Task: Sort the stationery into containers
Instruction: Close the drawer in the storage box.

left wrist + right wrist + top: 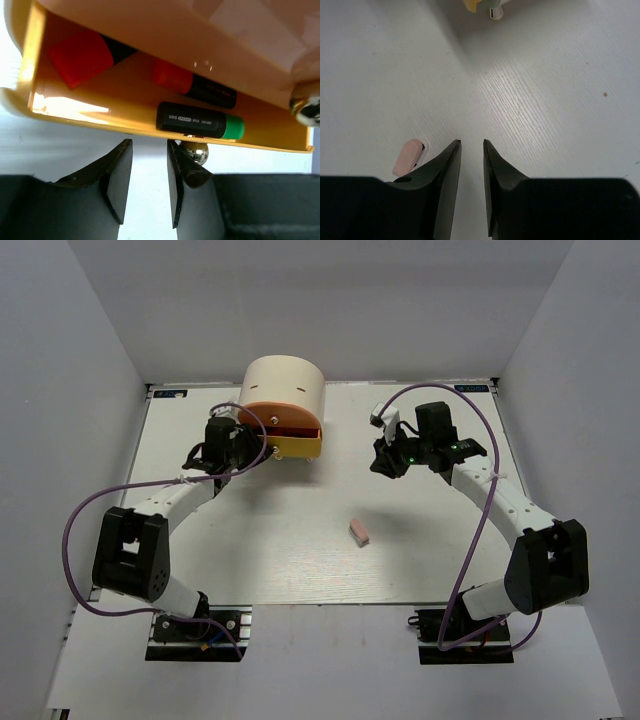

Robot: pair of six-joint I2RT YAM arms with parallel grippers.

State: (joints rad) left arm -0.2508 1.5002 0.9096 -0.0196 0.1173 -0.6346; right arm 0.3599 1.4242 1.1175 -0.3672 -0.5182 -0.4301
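Both grippers' jaws stand slightly apart, empty: right gripper [472, 145] near the pink stapler [407, 157], left gripper [150, 142] at the yellow drawer [125, 90]. We judge the stapler light, hard; pinch its long sides.

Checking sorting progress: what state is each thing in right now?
Yellow drawer: pulled open, three highlighters inside.
Orange drawer: further in than yellow; contents hidden.
Pink stapler: lying loose on table.
Left gripper: open, empty, beside yellow drawer's knob.
Right gripper: open, empty, above table.
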